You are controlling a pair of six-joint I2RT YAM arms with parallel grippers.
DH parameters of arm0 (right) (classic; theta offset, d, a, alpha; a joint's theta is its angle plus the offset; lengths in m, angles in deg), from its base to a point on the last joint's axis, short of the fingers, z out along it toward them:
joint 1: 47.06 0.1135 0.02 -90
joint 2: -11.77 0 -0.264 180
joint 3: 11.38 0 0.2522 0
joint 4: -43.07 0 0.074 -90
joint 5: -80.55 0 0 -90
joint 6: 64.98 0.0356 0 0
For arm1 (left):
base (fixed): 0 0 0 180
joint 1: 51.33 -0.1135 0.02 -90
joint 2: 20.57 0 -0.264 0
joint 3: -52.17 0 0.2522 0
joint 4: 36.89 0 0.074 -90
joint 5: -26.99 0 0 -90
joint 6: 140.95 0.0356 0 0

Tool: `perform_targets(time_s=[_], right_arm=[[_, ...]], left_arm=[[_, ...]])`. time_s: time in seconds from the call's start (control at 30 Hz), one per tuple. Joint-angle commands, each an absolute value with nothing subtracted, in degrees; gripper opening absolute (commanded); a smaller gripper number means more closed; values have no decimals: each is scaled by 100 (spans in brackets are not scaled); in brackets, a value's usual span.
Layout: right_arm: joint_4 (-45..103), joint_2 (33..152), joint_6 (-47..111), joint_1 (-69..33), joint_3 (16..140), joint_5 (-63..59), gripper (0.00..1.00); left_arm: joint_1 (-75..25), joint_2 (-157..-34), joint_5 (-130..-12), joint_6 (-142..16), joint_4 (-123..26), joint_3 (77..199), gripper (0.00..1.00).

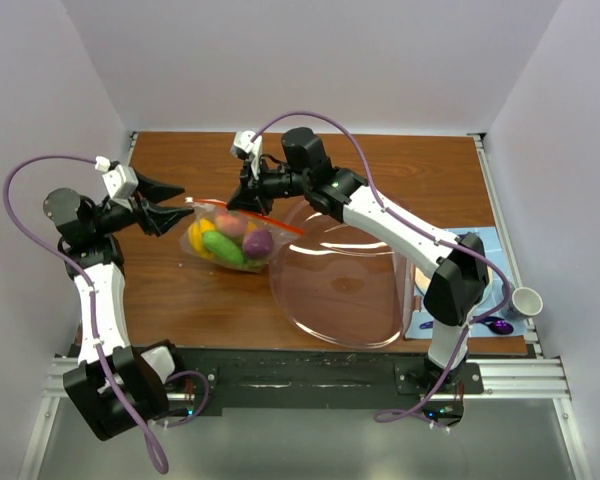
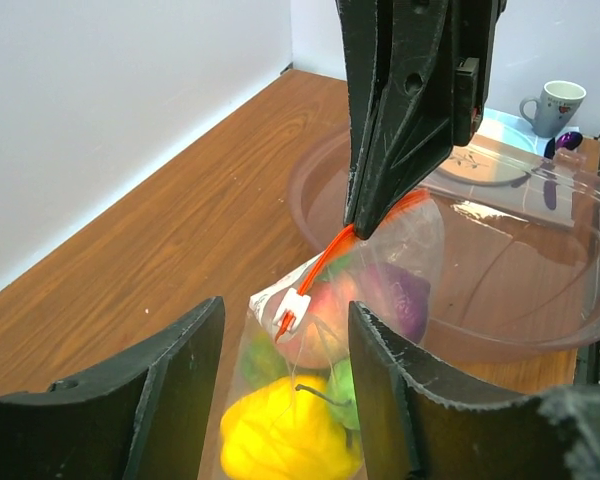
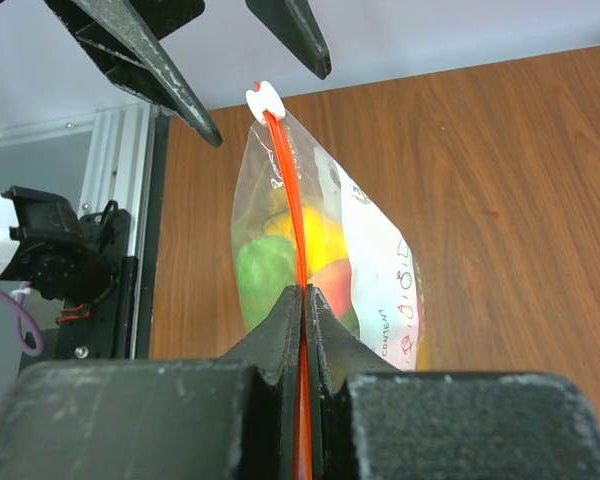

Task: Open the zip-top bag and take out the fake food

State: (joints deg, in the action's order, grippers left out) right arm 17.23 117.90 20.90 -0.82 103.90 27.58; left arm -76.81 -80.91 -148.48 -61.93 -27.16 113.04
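Jaws of right gripper [image 3: 302, 295] clamp red strip [image 3: 298, 200] of zip-top bag [image 3: 380, 260] at lower centre; strip runs up-frame to white slider [image 3: 265, 98], sitting between parted, empty jaws of left gripper [image 2: 285, 308].

Through the crinkled zip-top bag [image 3: 375, 265] the fake food [image 3: 270, 272] shows only as smeared green, yellow and red patches, overlapping so that no piece reads whole; the print on the bag is only partly readable. Its red zip strip [image 3: 288, 200] vanishes between the closed tips of the right gripper [image 3: 305, 295], whose body the lower edge cuts off. In the left wrist view the yellow toy [image 2: 280, 440] is blurred and cropped, as are the left gripper's fingers [image 2: 170, 400]. The small purple object [image 1: 499, 325] beside the cup [image 1: 527, 301] is too small to name.
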Motion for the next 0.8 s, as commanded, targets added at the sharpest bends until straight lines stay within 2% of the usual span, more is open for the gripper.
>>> perform_targets(time_s=[0.0, 0.13, 0.37, 0.43, 0.6, 0.67, 0.77], right_arm=[[1999, 11487, 2098, -57, 10776, 2878, 0], [2034, 11522, 2168, -57, 10776, 2887, 0], [1964, 11513, 2133, -57, 10785, 2878, 0], [1973, 11487, 2124, -57, 10759, 2869, 0], [1938, 11425, 2045, -65, 10741, 2773, 0], [1894, 11381, 2019, -65, 10750, 2746, 0], [1850, 11416, 1983, -65, 10776, 2781, 0]], left_arm=[[-7595, -8051, -16075, -6194, -2489, 11400, 52], [-7366, -8104, -16075, -6167, -2516, 11409, 39], [-7330, -8121, -16075, -6193, -2340, 11277, 33], [-7330, -8130, -16083, -6228, -2323, 11356, 25], [-7330, -8130, -16083, -6885, -1525, 11252, 10], [-7330, -8139, -16083, -7359, -894, 11181, 5], [-7330, -8192, -16083, -7459, -819, 11242, 4]])
